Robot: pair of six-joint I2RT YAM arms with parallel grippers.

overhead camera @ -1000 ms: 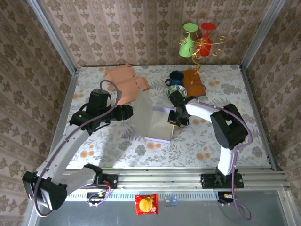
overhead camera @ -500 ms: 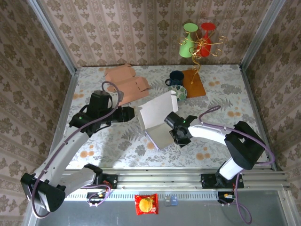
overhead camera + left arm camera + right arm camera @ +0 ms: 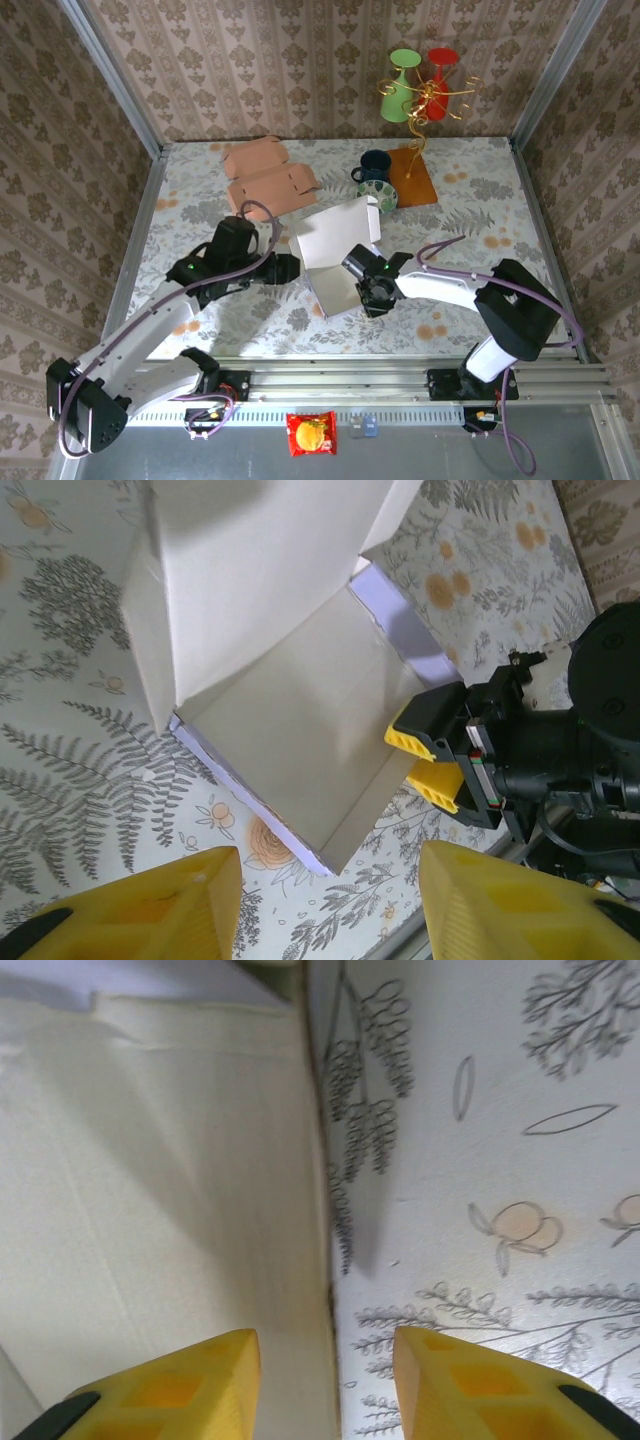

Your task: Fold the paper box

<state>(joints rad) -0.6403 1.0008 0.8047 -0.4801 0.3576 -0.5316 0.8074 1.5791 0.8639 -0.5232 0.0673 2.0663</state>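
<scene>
The white paper box [image 3: 335, 250] lies partly folded at the table's middle, one flap raised toward the back and a flat panel [image 3: 300, 740] resting on the cloth. My right gripper [image 3: 367, 293] sits at the panel's near right edge. In the right wrist view its jaws [image 3: 322, 1335] stand open astride that edge [image 3: 322, 1210], one finger over the panel, one over the cloth, without touching it. My left gripper [image 3: 290, 268] is just left of the box, open, nothing between its fingers [image 3: 328, 858]. The box's near corner [image 3: 325, 865] lies just ahead of them.
Flat brown cardboard blanks [image 3: 265, 175] lie at the back left. A dark mug [image 3: 375, 163], a patterned bowl [image 3: 381, 194] and a brown mat [image 3: 412, 178] with a gold cup stand [image 3: 420, 85] are behind the box. A red snack packet [image 3: 311, 433] lies below the front rail.
My right gripper left the box's right side, came round to its near right edge and opened. The box dropped lower and turned. My left arm shifted nearer and to the right.
</scene>
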